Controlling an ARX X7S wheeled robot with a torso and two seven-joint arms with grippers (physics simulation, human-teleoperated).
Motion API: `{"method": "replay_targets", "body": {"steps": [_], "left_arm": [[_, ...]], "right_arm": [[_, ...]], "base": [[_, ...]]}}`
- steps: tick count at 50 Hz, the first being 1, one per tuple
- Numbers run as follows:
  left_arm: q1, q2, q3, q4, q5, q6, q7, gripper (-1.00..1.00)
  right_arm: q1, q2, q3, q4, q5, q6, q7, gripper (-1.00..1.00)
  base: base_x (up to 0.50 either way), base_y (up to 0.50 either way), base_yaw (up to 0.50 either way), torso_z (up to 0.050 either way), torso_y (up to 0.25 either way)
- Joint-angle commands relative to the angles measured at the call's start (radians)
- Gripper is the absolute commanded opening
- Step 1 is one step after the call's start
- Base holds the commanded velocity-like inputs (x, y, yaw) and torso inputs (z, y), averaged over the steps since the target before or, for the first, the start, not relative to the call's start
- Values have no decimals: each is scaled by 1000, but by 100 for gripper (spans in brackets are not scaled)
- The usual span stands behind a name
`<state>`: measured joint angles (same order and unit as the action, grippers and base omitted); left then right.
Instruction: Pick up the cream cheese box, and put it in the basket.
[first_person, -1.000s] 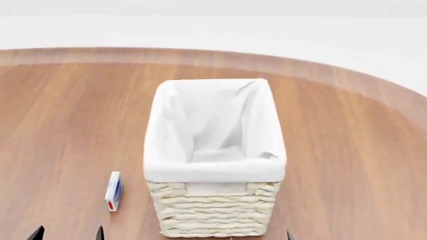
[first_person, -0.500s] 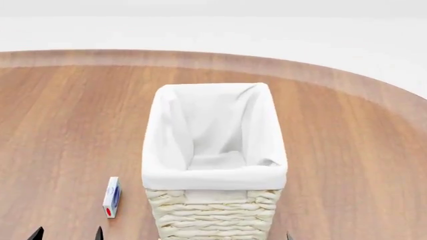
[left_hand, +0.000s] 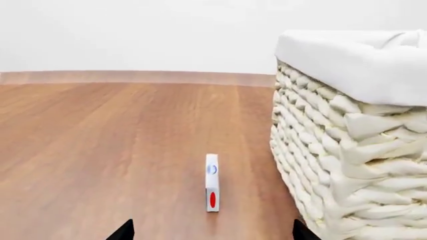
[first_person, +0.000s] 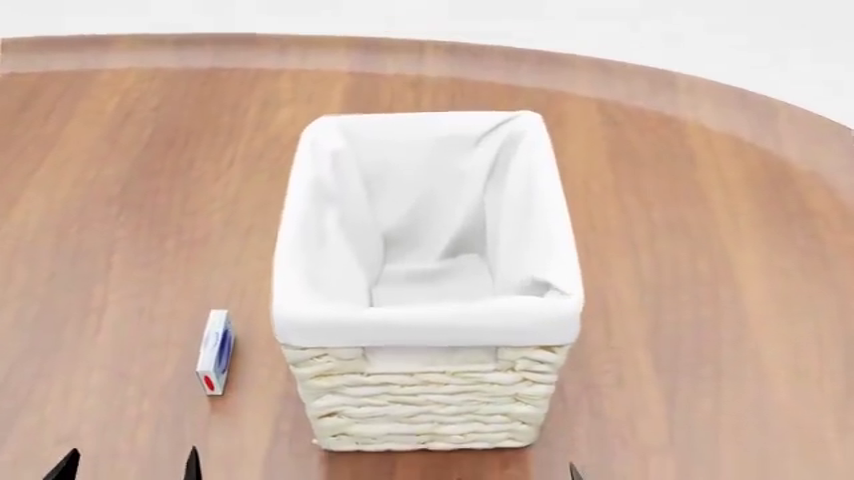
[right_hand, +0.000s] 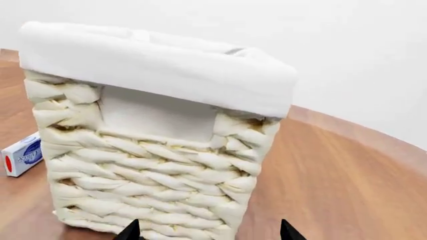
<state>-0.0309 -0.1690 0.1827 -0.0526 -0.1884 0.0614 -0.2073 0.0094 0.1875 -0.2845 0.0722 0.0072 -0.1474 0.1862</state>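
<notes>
cream cheese box (first_person: 214, 351) on edge | left of basket (first_person: 424, 410) | grippers likely open

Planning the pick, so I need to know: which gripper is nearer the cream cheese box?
Left. The left gripper sits just short of the cream cheese box, which stands on edge ahead between its open fingertips. The right gripper faces the basket, which lies between it and the box.

I see no real room here, only a bare rendered test scene. The wooden worktop (first_person: 694, 250) has a curved far edge, and past it there is only flat white. No walls, furniture or fittings show whether it is a home, shop or lab.
</notes>
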Motion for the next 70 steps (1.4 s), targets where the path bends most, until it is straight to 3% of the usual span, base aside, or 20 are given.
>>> {"method": "replay_targets", "body": {"steps": [1, 21, 32, 41, 66, 70], "left_arm": [[-2, -3, 2, -4, -1, 6, -15, 100], [-9, 2, -17, -18, -26, 9, -55, 100], [-49, -12, -17, -19, -54, -35, -47, 100], [-155, -34, 1, -39, -32, -84, -40, 100], [-427, -23, 27, -345, -23, -66, 25, 100], [-553, 7, 37, -584, -20, 14, 81, 100]], "right_arm": [[1, 5, -9, 3, 2, -3, 4, 100], [4, 11, -21, 17, 9, -11, 12, 100], [5, 14, -28, 28, 16, -18, 13, 100], [6, 17, -35, 25, 17, -15, 16, 100], [5, 26, -53, 26, 24, -20, 20, 100], [7, 27, -55, 30, 27, -22, 20, 100]], "base": [[0, 0, 0, 0, -250], [0, 0, 0, 0, -250], [0, 0, 0, 0, 0], [0, 0, 0, 0, 0], [0, 0, 0, 0, 0], [0, 0, 0, 0, 0]]}}
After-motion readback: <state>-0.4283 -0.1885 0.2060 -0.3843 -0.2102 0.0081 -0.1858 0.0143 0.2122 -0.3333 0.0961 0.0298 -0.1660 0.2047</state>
